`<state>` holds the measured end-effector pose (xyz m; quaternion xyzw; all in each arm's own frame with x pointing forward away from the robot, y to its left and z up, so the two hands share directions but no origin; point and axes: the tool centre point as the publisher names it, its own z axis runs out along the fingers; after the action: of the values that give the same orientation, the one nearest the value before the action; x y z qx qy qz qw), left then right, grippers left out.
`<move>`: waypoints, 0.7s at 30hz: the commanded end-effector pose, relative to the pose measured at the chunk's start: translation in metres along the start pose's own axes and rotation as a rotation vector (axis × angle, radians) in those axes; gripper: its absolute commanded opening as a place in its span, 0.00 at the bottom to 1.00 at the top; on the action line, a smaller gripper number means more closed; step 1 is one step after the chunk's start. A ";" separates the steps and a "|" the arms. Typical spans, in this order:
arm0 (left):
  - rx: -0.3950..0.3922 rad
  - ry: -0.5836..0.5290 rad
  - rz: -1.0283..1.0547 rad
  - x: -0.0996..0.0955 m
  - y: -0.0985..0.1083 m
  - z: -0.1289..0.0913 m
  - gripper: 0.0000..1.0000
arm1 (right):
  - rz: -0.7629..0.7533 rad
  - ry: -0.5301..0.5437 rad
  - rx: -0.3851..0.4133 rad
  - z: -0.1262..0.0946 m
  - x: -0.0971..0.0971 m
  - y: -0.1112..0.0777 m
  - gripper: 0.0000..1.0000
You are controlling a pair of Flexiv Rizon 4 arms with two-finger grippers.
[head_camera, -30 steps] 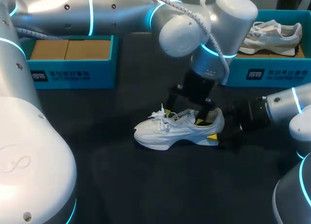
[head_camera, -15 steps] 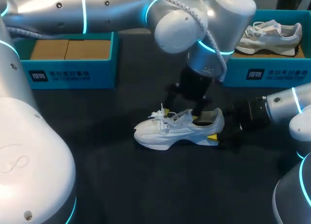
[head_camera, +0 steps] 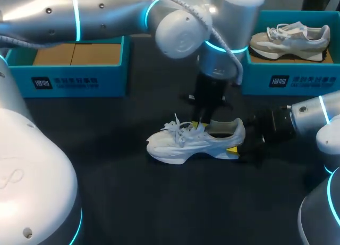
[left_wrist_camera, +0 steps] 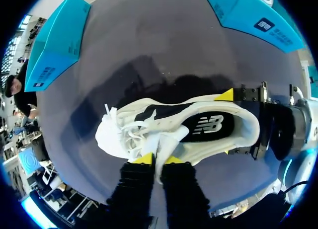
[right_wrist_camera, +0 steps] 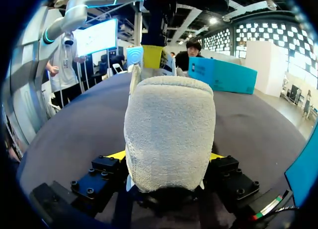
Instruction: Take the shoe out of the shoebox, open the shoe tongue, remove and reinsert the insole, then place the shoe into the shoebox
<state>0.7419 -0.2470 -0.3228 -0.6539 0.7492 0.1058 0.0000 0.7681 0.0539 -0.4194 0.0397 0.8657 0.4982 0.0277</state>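
A white sneaker (head_camera: 186,143) lies on the dark table, toe to the left, with its dark insole (left_wrist_camera: 208,127) showing in the opening. My left gripper (head_camera: 198,125) comes down from above onto its upper. In the left wrist view the left gripper (left_wrist_camera: 159,159) is shut, its yellow tips pinching the white shoe tongue (left_wrist_camera: 155,147) just behind the laces. My right gripper (head_camera: 238,142) reaches in from the right, its fingers pressed on both sides of the heel (right_wrist_camera: 169,129), which fills the right wrist view.
A blue shoebox (head_camera: 79,77) with a bare cardboard floor stands at the back left. A second blue shoebox (head_camera: 297,80) at the back right holds another grey-white sneaker (head_camera: 289,39). Bare dark table lies in front of the shoe.
My left gripper's fingers have gone from wide open to shut on the tongue, and the wrist has shifted slightly left. The right gripper and the shoe have kept still.
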 end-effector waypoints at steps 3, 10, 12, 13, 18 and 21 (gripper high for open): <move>0.035 0.139 0.010 -0.022 0.011 -0.014 0.00 | 0.001 0.000 0.007 0.004 0.001 0.000 0.00; 0.033 0.242 -0.025 -0.040 0.018 -0.019 0.00 | 0.001 0.000 0.007 0.004 0.001 0.000 0.00; 0.036 0.258 -0.037 -0.045 0.022 -0.018 0.00 | 0.001 0.000 0.007 0.004 0.001 0.000 0.00; 0.033 0.262 -0.048 -0.048 0.024 -0.017 0.00 | 0.001 0.000 0.007 0.004 0.001 0.000 0.00; 0.016 0.309 -0.106 -0.063 0.030 -0.005 0.00 | 0.001 0.000 0.007 0.004 0.001 0.000 0.00; 0.010 0.296 -0.152 -0.072 0.031 0.003 0.00 | 0.001 0.000 0.007 0.004 0.001 0.000 0.00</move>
<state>0.7250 -0.1828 -0.3066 -0.7098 0.7001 0.0622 -0.0458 0.7679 0.0541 -0.4194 0.0394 0.8657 0.4982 0.0275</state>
